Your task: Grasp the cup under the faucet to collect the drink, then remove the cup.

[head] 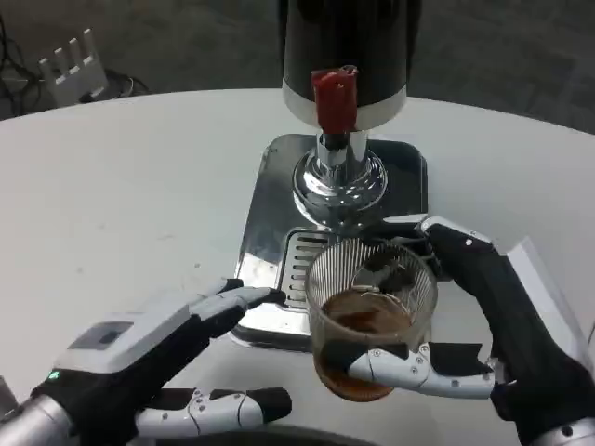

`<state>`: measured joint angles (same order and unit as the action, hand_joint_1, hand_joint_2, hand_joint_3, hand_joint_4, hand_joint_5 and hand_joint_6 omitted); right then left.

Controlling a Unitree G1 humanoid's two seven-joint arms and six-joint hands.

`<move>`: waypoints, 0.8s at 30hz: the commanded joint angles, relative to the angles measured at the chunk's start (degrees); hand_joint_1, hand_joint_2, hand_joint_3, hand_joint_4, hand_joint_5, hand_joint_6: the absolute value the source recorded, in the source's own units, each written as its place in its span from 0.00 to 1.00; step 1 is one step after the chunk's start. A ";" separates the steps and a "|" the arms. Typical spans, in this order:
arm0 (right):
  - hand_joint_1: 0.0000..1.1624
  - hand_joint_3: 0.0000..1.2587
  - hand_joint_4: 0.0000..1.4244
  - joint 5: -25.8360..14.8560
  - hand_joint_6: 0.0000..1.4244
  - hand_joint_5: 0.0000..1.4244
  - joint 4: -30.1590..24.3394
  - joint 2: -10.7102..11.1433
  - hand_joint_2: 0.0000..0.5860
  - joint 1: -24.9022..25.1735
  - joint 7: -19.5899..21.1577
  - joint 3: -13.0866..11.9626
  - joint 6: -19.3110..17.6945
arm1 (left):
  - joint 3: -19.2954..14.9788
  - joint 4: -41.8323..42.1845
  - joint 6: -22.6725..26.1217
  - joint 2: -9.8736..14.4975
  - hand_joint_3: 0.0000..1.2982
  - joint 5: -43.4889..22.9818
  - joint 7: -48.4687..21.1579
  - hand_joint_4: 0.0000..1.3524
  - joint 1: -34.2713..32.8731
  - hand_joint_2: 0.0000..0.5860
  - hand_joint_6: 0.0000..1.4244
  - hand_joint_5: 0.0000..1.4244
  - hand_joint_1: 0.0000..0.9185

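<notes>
- The robot's left hand (158, 358) lies nearest the camera at the lower left, above the white table (121, 195), its fingers spread apart and holding nothing; the longer fingertips (256, 296) reach toward the front left corner of the dispenser's base.
- The right hand (474, 316) comes in from the lower right and is wrapped around the cup (370, 316), with one white-and-black finger across the cup's near lower wall and the others curved behind its far rim.
- The cup is a clear ribbed glass with brown drink in its lower part; it is held upright at the near edge of the base, on the camera's side of the faucet rather than straight beneath it.
- The shiny metal base (270, 223) carries a slotted drip grate (299, 265) partly hidden behind the cup.
- Farther back, a chrome column (339, 177) rises to the dark dispenser body (349, 46), with a red tap handle (335, 98) at its front.
- A white plastic object (72, 67) sits beyond the table at the upper left.
</notes>
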<state>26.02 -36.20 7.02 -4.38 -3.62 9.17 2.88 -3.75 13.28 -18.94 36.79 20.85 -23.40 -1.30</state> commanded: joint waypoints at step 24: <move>0.86 0.69 0.65 -1.25 0.38 0.65 -2.12 -0.12 0.20 0.54 -0.59 -0.65 -0.51 | -0.46 2.43 -1.94 0.95 0.03 3.38 3.42 0.00 3.35 0.16 0.08 0.00 0.00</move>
<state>25.81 -36.24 7.34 -4.28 -4.25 8.66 2.88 -3.73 14.45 -19.79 37.21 23.19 -20.92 0.20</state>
